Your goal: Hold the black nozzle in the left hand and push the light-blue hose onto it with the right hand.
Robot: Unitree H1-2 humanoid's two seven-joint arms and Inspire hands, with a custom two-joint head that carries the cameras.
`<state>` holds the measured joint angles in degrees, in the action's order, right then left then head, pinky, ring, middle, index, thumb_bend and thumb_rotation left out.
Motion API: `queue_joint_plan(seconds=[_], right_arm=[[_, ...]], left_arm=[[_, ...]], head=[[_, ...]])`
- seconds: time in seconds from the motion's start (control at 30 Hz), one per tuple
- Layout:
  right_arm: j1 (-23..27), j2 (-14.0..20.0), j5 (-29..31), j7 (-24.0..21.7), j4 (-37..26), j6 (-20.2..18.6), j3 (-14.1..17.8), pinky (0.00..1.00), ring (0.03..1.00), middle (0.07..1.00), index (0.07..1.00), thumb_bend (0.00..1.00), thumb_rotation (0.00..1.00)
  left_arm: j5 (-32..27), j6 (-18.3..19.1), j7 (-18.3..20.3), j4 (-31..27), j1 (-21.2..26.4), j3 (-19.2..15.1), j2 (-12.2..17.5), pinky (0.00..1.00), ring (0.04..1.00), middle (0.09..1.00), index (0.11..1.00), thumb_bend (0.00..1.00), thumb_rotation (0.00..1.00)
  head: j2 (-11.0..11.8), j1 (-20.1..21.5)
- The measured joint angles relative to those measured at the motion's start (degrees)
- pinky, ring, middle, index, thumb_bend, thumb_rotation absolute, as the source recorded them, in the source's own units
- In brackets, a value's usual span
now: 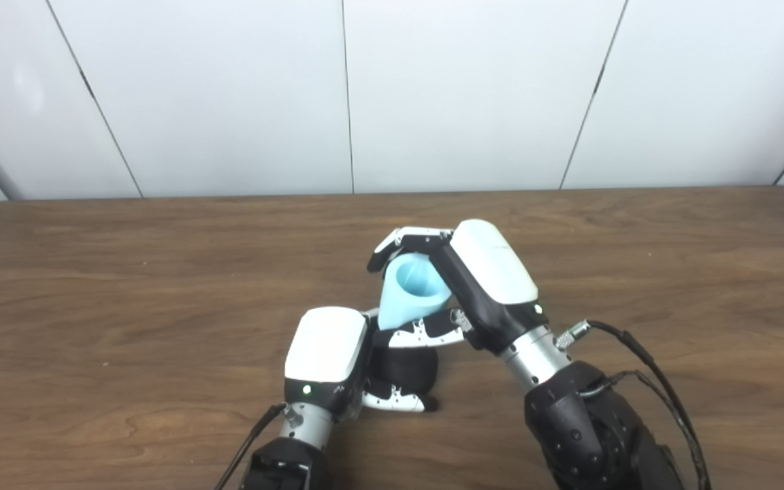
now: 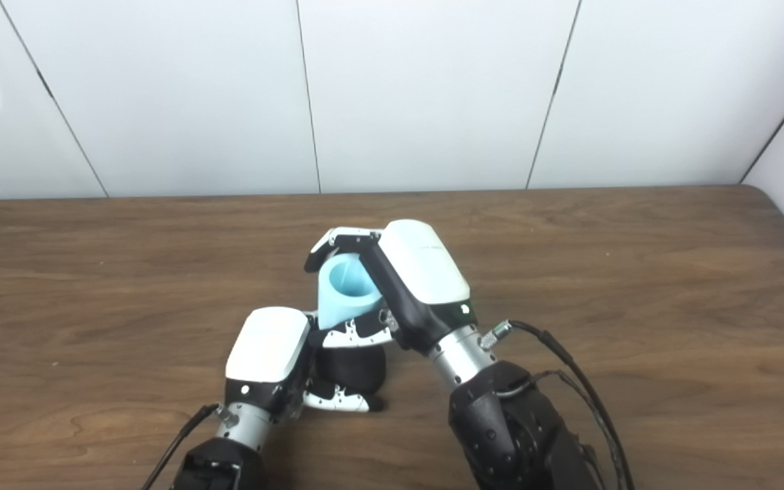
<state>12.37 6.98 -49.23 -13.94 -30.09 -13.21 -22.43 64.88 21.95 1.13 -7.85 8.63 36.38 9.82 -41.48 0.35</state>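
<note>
We see the black nozzle (image 1: 403, 367) sitting low near the middle of the wooden bench (image 1: 126, 286), and everything else we place from it. The left robot hand (image 1: 337, 361) presses in from the nozzle's left side, its fingers (image 1: 395, 401) wrapped around the dark body and clamped on it, one white-and-black fingertip showing at the nozzle's near edge. Directly above the nozzle stands the light-blue hose (image 1: 411, 291), a short straight piece with its open mouth tilted up toward us and its other end pointing down at the nozzle's top. We cannot tell whether hose and nozzle actually touch, since fingers cover the joint. The right robot hand (image 1: 474, 286) comes in from the nozzle's upper right and is closed around the hose, fingers curling over the hose's far rim and thumb crossing under it just above the nozzle. Black cables (image 1: 644, 367) trail from the right wrist, well to the nozzle's right.
</note>
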Motion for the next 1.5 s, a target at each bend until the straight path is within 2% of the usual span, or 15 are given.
queue_joint_plan(seconds=[0.1,0.37,0.47,0.53,0.57,0.6,0.63,0.67,0.73,0.83,0.9,1.03,1.27,1.5], right_arm=[[0.2,0.75,-1.12,0.0,0.01,0.59,-0.6,0.26,0.406,0.538,0.547,0.48,0.0],[0.96,2.33,-3.03,-0.01,0.05,1.7,-2.06,0.26,0.389,0.507,0.572,0.48,0.0],[0.96,2.33,-3.04,-0.08,0.05,1.69,-2.07,0.29,0.412,0.524,0.557,0.49,0.0],[0.96,2.31,-2.98,-0.18,0.05,1.68,-2.05,0.31,0.45,0.529,0.515,0.5,0.0],[0.96,2.31,-2.87,-0.41,0.05,1.67,-2.05,0.43,0.541,0.595,0.505,0.51,0.06],[0.96,2.31,-2.81,-0.58,0.04,1.66,-2.03,0.51,0.605,0.648,0.596,0.66,0.07],[0.96,2.33,-2.63,-1.06,0.04,1.65,-2.0,0.57,0.666,0.703,0.672,0.77,0.13],[0.95,2.35,-2.48,-1.62,0.04,1.65,-2.01,0.62,0.709,0.737,0.715,0.82,0.19],[0.93,2.47,-1.91,-3.23,0.05,1.65,-2.12,0.72,0.793,0.797,0.79,0.87,0.31],[1.15,2.47,-1.68,-4.91,0.02,1.52,-1.98,0.8,0.884,0.866,0.861,0.9,0.43],[1.15,2.44,-1.58,-5.85,-0.01,1.33,-1.77,0.85,0.933,0.905,0.894,0.91,0.48],[1.16,2.28,-1.48,-6.98,-0.31,0.53,-1.11,0.89,0.978,0.942,0.923,0.9,0.54],[1.14,2.04,-0.76,-7.12,-0.41,0.4,-0.05,0.9,0.979,0.946,0.944,0.85,0.6],[1.0,2.27,0.95,-7.25,-0.46,0.41,1.75,0.91,0.994,0.951,0.967,0.8,0.64]], left_arm=[[0.04,0.04,0.06,-0.02,0.0,0.01,0.01,0.51,0.425,0.518,0.477,0.5,0.0],[0.23,0.12,1.05,-0.32,0.04,0.0,0.01,0.48,0.397,0.494,0.491,0.5,0.0],[0.31,0.14,1.1,-0.34,0.03,0.01,0.01,0.49,0.414,0.501,0.487,0.5,0.0],[0.33,0.16,1.13,-0.34,0.04,0.01,0.0,0.51,0.423,0.506,0.485,0.5,0.0],[0.33,0.18,1.16,-0.35,0.04,0.0,0.0,0.51,0.424,0.506,0.485,0.5,0.0],[0.33,0.18,1.19,-0.36,0.05,0.0,0.0,0.52,0.525,0.508,0.487,0.51,0.0],[0.34,0.22,1.25,-0.36,0.08,0.0,-0.01,0.52,0.581,0.505,0.49,0.51,0.0],[0.36,0.23,1.29,-0.36,0.1,0.0,-0.02,0.52,0.601,0.502,0.491,0.52,0.0],[0.49,0.28,1.43,-0.36,0.16,0.01,-0.03,0.52,0.617,0.502,0.492,0.52,0.0],[0.49,0.31,1.56,-0.36,0.2,0.01,-0.03,0.53,0.615,0.499,0.493,0.52,0.0],[0.49,0.31,1.58,-0.36,0.21,0.01,-0.03,0.53,0.62,0.502,0.492,0.52,0.0],[0.49,0.36,1.69,-0.36,0.24,0.01,-0.03,0.52,0.622,0.5,0.493,0.52,0.0],[0.52,0.46,1.71,-0.36,0.28,0.05,-0.06,0.48,0.589,0.481,0.502,0.52,0.0],[0.52,0.61,1.71,-0.37,0.28,0.05,-0.11,0.5,0.599,0.49,0.497,0.52,0.0]], head=[[0.0,0.0],[-0.09,0.0],[-0.09,0.0],[-0.09,0.0],[-0.18,0.0],[-0.09,0.09],[-0.09,0.09],[-0.09,0.0],[-0.09,0.09],[-0.09,0.0],[-0.18,0.0],[-0.26,-0.09],[-0.35,-0.18],[-0.26,-0.35]])
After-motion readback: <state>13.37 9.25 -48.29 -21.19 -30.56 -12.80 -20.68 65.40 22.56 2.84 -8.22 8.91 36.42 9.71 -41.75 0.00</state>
